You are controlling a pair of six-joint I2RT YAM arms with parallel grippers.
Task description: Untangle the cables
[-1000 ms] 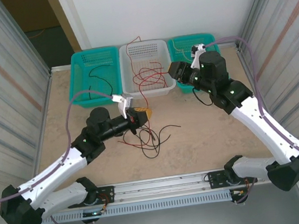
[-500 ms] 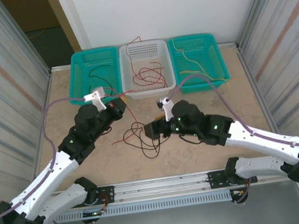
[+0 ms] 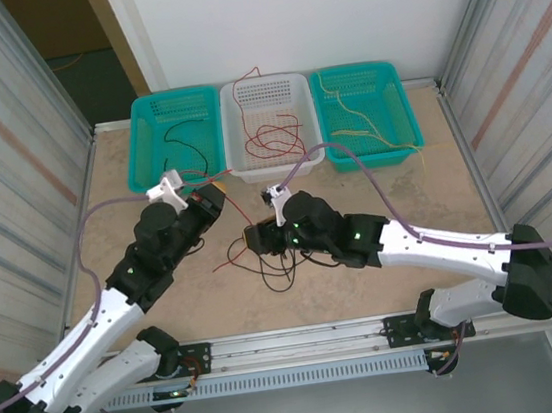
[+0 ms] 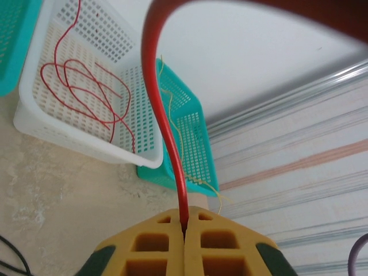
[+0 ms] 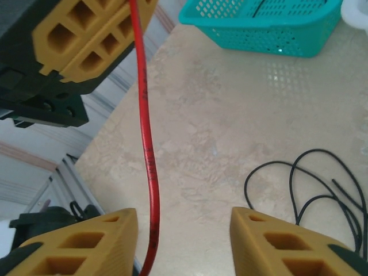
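Observation:
My left gripper [image 4: 184, 221] is shut on a red cable [image 4: 164, 126] that rises from between its yellow pads. From above, that gripper [image 3: 212, 196] hangs over the table's left-middle. My right gripper [image 3: 255, 239] is just right of it and open. The same red cable [image 5: 146, 155] passes between the right gripper's [image 5: 184, 230] fingers, close to the left finger [image 5: 109, 236]. It runs up into the left gripper's pads [image 5: 86, 40]. Black cables [image 3: 281, 266] lie looped on the table beside a loose red end [image 3: 228, 263].
Three baskets line the back edge. A teal one [image 3: 167, 180] holds a black cable, a white one [image 3: 277, 171] holds red cables [image 4: 86, 86], and a teal one [image 3: 376, 157] holds pale yellow cables. Metal walls stand on both sides.
The right arm swung from the back right basket down to the table's middle, beside the left gripper. The left gripper moved left and back with the red cable.

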